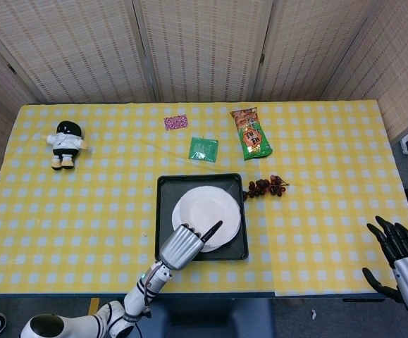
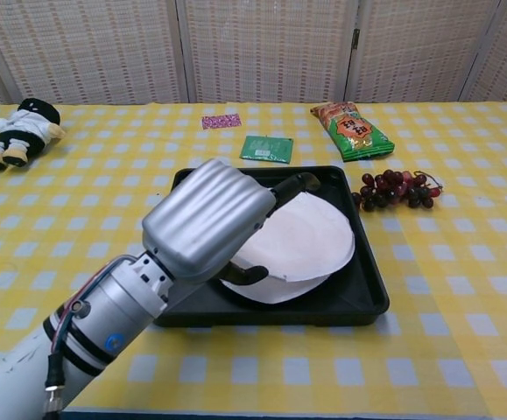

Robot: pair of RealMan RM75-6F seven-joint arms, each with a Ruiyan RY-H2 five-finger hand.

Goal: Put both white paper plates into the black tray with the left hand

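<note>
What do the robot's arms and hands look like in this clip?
The left hand has a ribbed silver metal back and black fingers. Its forearm is grey and white, with black bands, a small blue round mark and thin red and black cables along the wrist. The right hand matches: black fingers, silver back.

You see matt white paper plates (image 2: pixel 301 245) in a glossy black plastic tray (image 2: pixel 367 293), a brushed-metal left hand (image 2: pixel 209 219), and checked cloth over the worktop (image 2: pixel 463 262).

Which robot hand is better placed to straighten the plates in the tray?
Left. The left robot hand hangs over the white paper plates in the black tray; the right robot hand sits off the table's corner.
</note>
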